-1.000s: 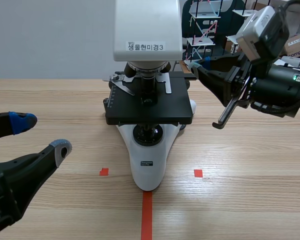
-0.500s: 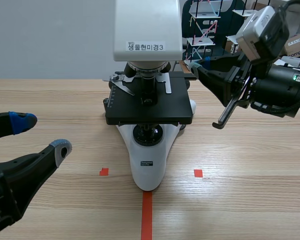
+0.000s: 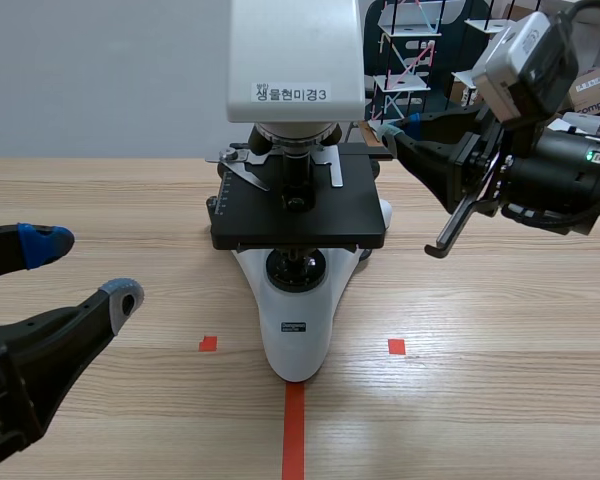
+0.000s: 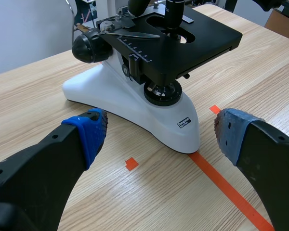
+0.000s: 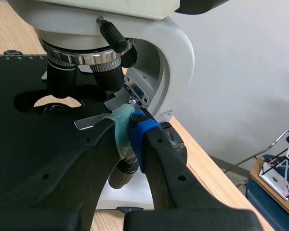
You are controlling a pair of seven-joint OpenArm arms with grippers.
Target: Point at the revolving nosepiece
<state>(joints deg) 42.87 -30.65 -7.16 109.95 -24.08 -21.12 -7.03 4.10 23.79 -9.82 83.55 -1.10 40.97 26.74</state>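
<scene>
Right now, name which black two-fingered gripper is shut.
The right gripper, pads pressed together near the white microscope; the left gripper stands partly open.

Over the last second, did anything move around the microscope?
Nothing visibly changed. The right gripper stays shut, its tip close to the microscope just below the nosepiece. The left gripper stays open, low and off to the side of the base.

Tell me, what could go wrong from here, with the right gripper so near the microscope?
1. The shut right gripper is close to the stage and lower than the nosepiece; pushing ahead could knock an objective.
2. With the gripper this low, its pointing may be read as the objective or the stage.
</scene>
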